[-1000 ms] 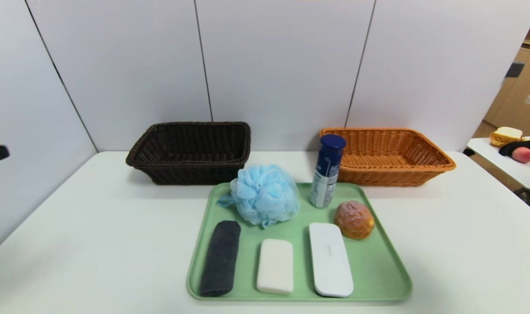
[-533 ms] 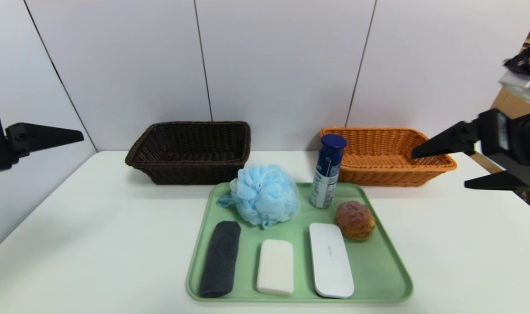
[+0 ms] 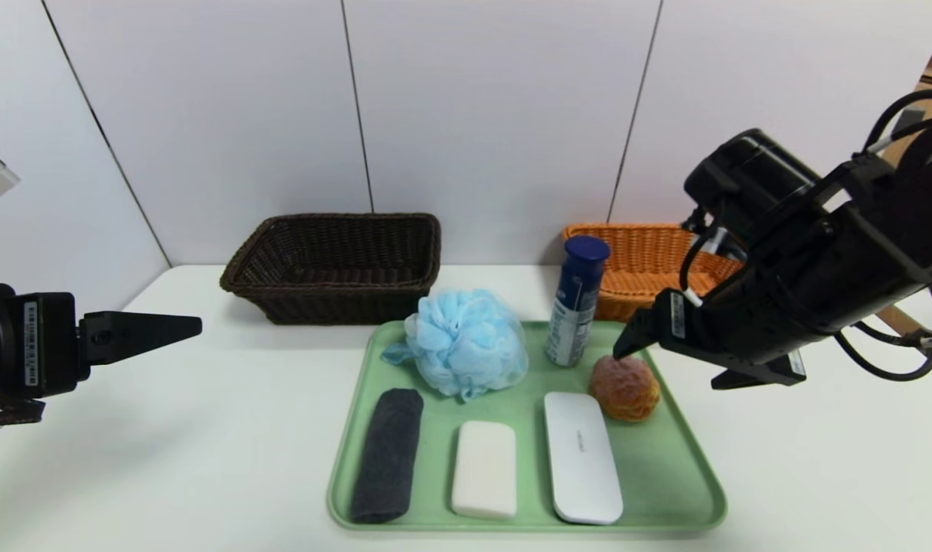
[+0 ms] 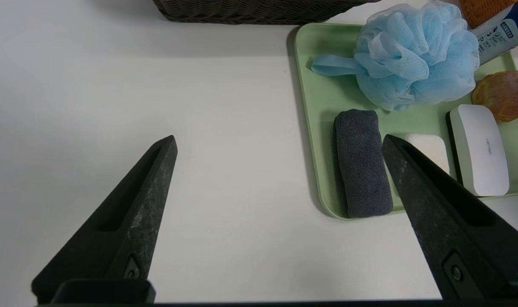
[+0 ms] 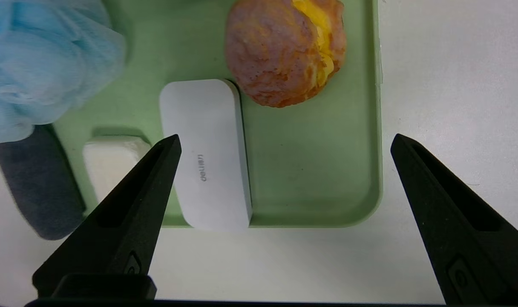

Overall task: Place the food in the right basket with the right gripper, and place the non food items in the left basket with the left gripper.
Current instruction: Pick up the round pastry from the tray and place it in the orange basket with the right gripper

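Head view: two grippers, both spread wide and holding nothing, flank one green tray [image 3: 669, 468] carrying six things.

Counted on the tray: one cream puff [image 3: 624, 386], one blue bath pouf [image 3: 466, 342], one spray can [image 3: 576, 302], one rolled grey towel [image 3: 388, 454], one soap bar [image 3: 484, 468] and one white case [image 3: 583, 455]. Two baskets stand behind the tray, the brown basket [image 3: 336, 264] off its left rear corner, the orange basket [image 3: 650, 257] off its right rear corner. The right gripper [image 3: 669, 360] hangs over the tray's right edge, just above the round puff near the can. The left gripper [image 3: 140, 337] hovers well left of the tray. Towel, soap and case lie lengthwise front to back; the can stands upright.
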Tool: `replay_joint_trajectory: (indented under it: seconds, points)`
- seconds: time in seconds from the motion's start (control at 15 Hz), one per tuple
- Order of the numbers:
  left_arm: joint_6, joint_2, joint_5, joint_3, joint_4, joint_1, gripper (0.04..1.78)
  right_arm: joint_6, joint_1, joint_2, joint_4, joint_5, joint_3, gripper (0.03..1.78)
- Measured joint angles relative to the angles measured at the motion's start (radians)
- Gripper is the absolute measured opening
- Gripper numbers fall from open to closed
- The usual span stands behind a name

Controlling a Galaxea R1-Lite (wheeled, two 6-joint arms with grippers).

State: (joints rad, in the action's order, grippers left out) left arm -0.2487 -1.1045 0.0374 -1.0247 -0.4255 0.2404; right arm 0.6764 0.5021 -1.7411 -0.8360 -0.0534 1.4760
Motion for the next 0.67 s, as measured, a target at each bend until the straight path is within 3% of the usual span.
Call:
replay_joint_trajectory:
  seconds: [0.4,0.67]
  points:
    - [0.001,0.005,0.007,0.005,-0.003,0.01,1.69,-0.001,0.004,-0.09,0.024,-0.013,-0.016,1.7]
    - [0.001,0.005,0.007,0.004,-0.003,0.012,1.69,-0.004,0.005,-0.12,0.065,-0.061,-0.009,1.7]
